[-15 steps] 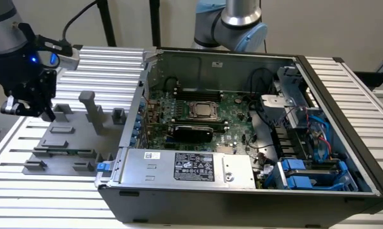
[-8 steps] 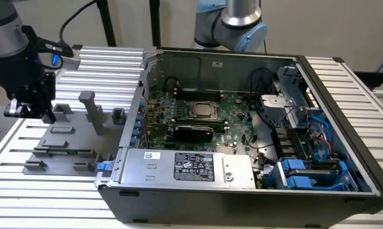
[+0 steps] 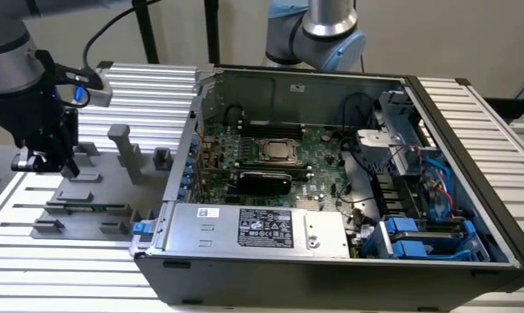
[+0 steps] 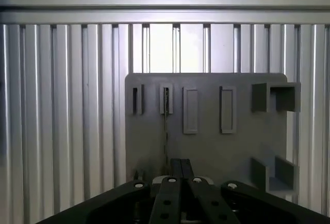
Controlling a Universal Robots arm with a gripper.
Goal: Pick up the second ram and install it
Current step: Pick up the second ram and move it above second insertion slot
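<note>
Second ram (image 3: 86,207), thin green strip, sits in grey slotted holder (image 3: 105,194).

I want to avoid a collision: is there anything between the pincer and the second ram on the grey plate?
Nothing visible. The pincer hangs above the grey plate, and the second ram lies in its holders with open space over it. The tall post stands aside.
</note>
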